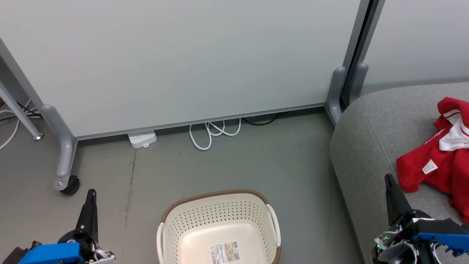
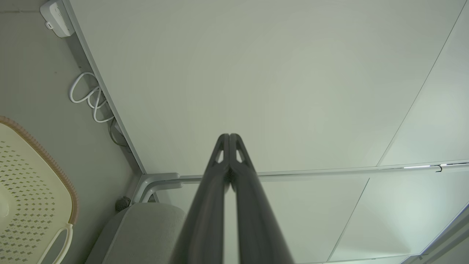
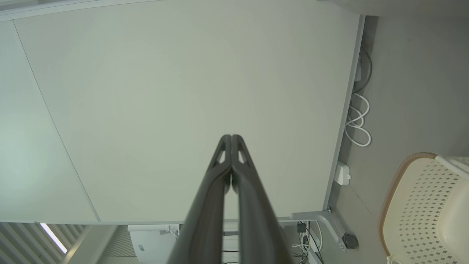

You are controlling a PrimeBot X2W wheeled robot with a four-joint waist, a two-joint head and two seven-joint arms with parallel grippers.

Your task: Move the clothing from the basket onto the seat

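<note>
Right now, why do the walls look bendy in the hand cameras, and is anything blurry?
Left wrist view: the wide lens curves the wall panel's edge, and the left end effector looms big and soft near the bottom. Right wrist view: same curving, right end effector likewise. Head view: light is even, shadows faint, and the basket looks sharp.

left pincer [image 1: 91, 194]: long dark tapered fingers [image 1: 89, 216], blue housing [image 1: 49, 253], white cables [image 1: 100, 253] | right pincer [image 1: 389, 179]: same, green light [image 1: 384, 239]
</note>
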